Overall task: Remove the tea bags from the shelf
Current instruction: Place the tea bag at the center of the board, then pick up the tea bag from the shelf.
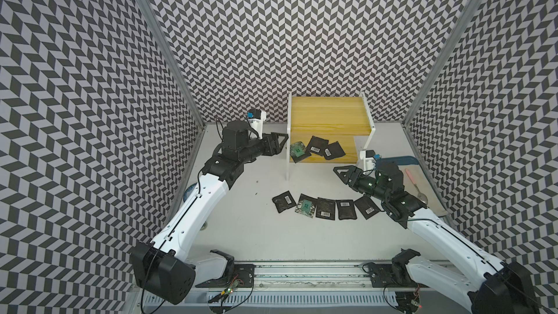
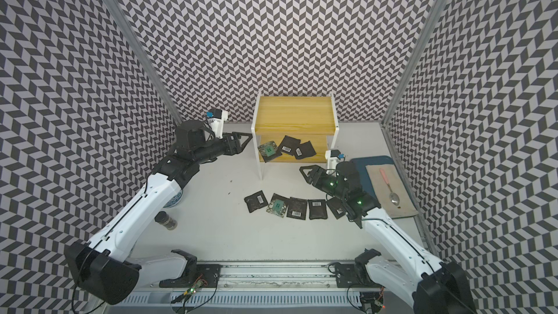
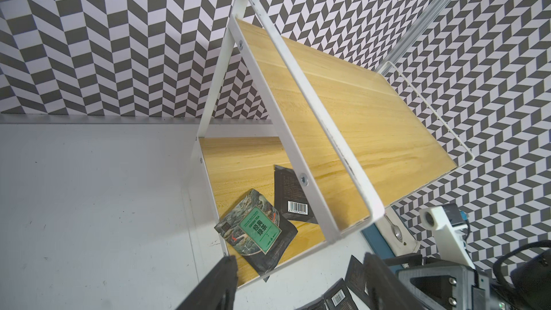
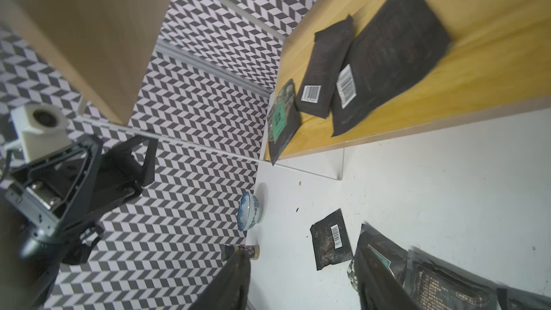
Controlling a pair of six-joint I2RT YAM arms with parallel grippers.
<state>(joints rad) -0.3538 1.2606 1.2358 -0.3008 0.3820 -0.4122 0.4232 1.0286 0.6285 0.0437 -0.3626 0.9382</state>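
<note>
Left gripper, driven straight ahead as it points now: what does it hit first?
Likely the green tea bag overhanging the shelf's lower board; the left gripper might clip the white side frame first, depth unclear.

Left arm [image 1: 193,206] stretched forward, left gripper [image 1: 283,143] raised, jaws parted, empty. Right arm [image 1: 447,237] bent inward, right gripper [image 1: 339,175] jaws parted, empty.

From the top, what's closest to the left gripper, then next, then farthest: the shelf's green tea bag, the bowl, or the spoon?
1. Green tea bag, on the shelf, close by the left gripper.
2. Bowl, on the table, far left.
3. Spoon, on the cloth, far right.
</note>
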